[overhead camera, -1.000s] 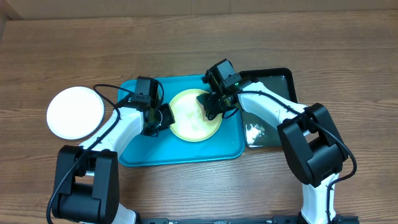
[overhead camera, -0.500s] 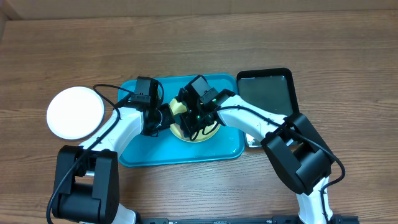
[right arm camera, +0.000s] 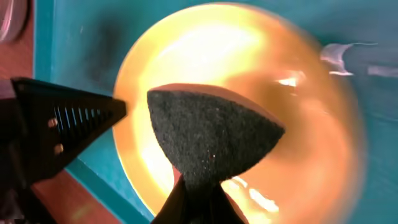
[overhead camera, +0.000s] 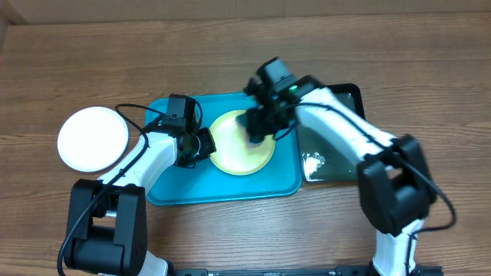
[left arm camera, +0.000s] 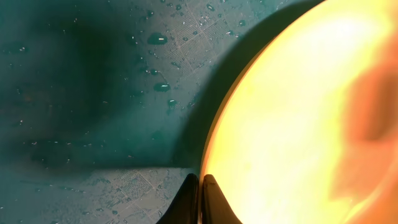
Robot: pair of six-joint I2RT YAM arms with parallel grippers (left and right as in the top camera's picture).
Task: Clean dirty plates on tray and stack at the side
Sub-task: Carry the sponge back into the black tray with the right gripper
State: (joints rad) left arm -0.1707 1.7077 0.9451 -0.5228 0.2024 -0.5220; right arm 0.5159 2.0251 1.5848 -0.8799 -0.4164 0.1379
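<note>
On turquoise tray, centre: pale yellow plate. Right gripper clamped on dark scouring pad over plate's middle. Left gripper pinched shut at plate's left rim, hold uncertain. Risk: hard swipe skidding plate across wet tray, or pad slipping loose.

The left arm rises from the near edge of the bench and leans forward and to the right, its wrist bent low. The left tool has its fingers pressed to a thin slit on the rim of the pale yellow plate. The right arm reaches from the near right corner, elbow high, forearm swung left. The right tool points down, clamped on a dark sponge.
</note>
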